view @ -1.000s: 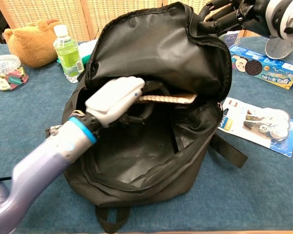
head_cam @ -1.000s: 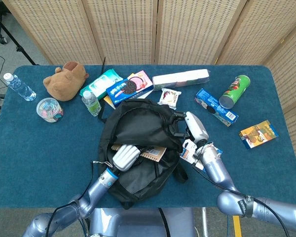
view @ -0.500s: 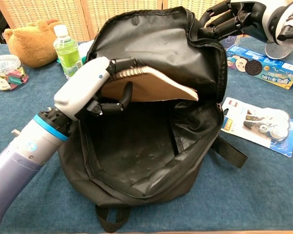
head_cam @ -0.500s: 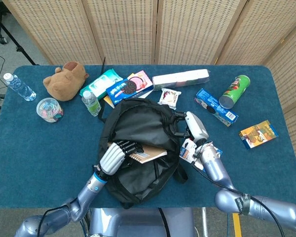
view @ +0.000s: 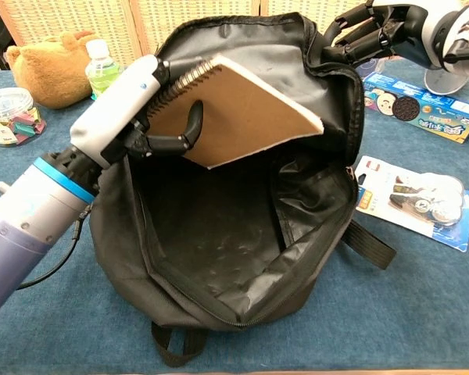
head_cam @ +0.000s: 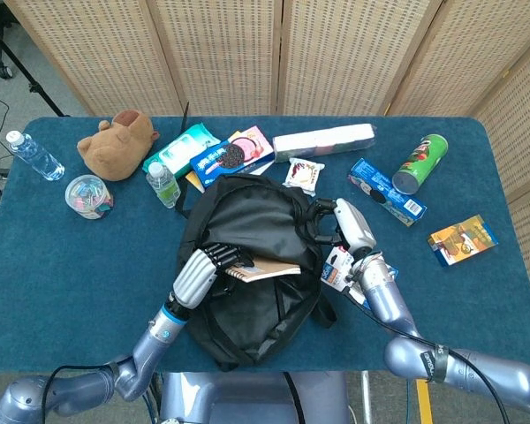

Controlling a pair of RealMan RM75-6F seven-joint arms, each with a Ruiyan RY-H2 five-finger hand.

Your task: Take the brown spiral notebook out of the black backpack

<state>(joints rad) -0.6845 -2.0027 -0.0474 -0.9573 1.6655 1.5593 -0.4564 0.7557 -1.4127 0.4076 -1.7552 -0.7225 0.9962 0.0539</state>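
One brown spiral notebook (view: 246, 109), tilted, lifted partly out of mouth of one black backpack (view: 242, 258). Left hand (view: 129, 105) grips notebook at spiral edge, fingers wrapped over coil, thumb curled under cover. Right hand (view: 375, 35) at backpack's upper right rim, dark fingers curled on fabric, holding flap up. Around backpack: two water bottles (head_cam: 163, 184) (head_cam: 34, 155), one plush toy (head_cam: 117, 144), one jar of coloured clips (head_cam: 88, 196), one chip can (head_cam: 420, 163), two Oreo boxes (head_cam: 387, 192) (head_cam: 221, 162).
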